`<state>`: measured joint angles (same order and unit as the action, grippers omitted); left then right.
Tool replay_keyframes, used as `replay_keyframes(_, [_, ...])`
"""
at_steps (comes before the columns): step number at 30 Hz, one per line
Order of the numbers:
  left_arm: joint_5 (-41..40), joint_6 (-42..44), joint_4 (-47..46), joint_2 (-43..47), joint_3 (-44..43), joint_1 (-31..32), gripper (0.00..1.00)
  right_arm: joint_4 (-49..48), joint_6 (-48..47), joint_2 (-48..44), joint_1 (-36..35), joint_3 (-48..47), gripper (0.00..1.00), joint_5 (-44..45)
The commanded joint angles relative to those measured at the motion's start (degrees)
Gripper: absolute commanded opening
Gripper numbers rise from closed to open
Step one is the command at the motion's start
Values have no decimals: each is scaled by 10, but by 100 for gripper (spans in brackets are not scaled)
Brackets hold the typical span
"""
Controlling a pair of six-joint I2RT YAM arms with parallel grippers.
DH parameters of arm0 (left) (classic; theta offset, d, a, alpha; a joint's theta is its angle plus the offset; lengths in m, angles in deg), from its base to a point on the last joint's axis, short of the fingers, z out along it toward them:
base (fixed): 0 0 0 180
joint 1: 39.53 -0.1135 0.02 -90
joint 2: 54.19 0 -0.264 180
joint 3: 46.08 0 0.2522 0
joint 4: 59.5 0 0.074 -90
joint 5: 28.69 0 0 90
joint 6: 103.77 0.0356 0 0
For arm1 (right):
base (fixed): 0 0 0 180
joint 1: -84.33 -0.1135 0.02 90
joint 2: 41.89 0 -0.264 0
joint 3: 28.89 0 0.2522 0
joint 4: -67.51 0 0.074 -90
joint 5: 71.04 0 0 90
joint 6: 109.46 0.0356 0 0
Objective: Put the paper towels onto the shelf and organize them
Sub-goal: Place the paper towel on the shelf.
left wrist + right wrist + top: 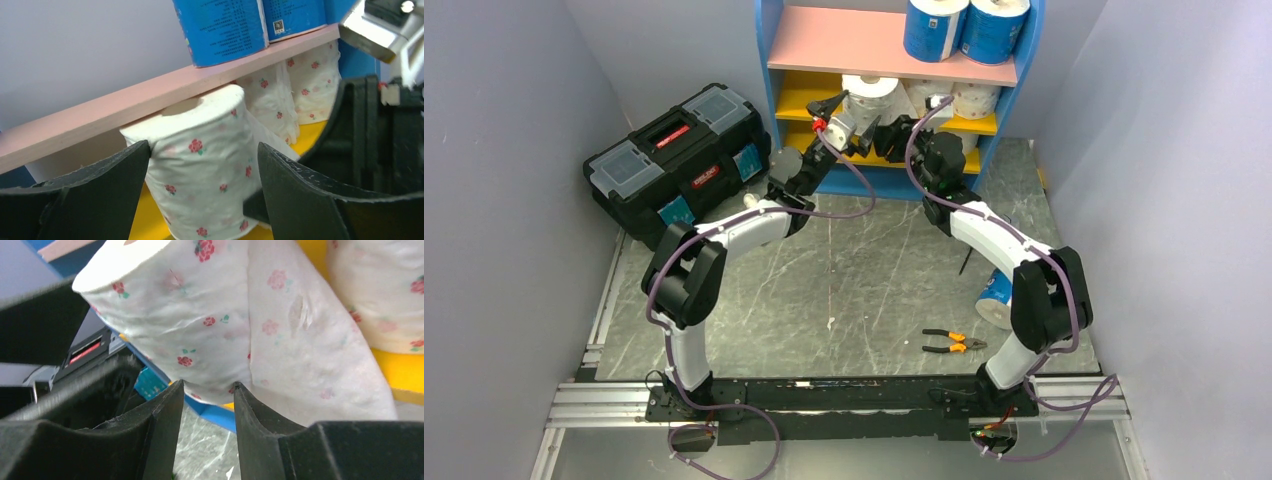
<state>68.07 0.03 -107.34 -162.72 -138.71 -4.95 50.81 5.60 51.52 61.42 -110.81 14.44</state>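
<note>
Surface: grey marble table (pixel 844 290), plain walls (pixel 514 150), shelf (pixel 769 60) at far edge.
Blue rolls (pixel 934 28): 3. Two upright on pink board (pixel 844 45), third roll (pixel 996 292) on table, partly behind right arm (pixel 1044 290).
Dotted rolls (pixel 974 100): 3 seen on upper yellow board (pixel 809 95).
Left gripper (pixel 203 144): nearly fully open, straddling nearest dotted roll (pixel 200 170); gripping or not, cannot tell.
Right gripper (pixel 208 383): narrow gap, nothing in it, tips at same roll's lower edge.
Other: 1 toolbox (pixel 679 160), 1 pliers (pixel 951 342).

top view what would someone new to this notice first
The left gripper and right gripper crowd one rose-dotted roll on a yellow board of the shelf. Two blue rolls stand on its pink top. A black toolbox sits at left.
</note>
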Motion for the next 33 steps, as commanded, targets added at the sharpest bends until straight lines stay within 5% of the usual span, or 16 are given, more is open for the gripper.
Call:
replay_keyframes(1, [20,-9,4,35,13,0,86,-35,-7,4,2,-47,44,44])
replay_keyframes(17, [-35,11,0,45,44,-2,89,5,-19,43,8,-110,47,69])
replay_keyframes(26, [-28,-18,-4,25,28,-22,77,5,-18,45,17,-113,49,62])
replay_keyframes(33, [22,-57,-9,5,-1,-38,71,10,-12,0,21,-95,62,11])
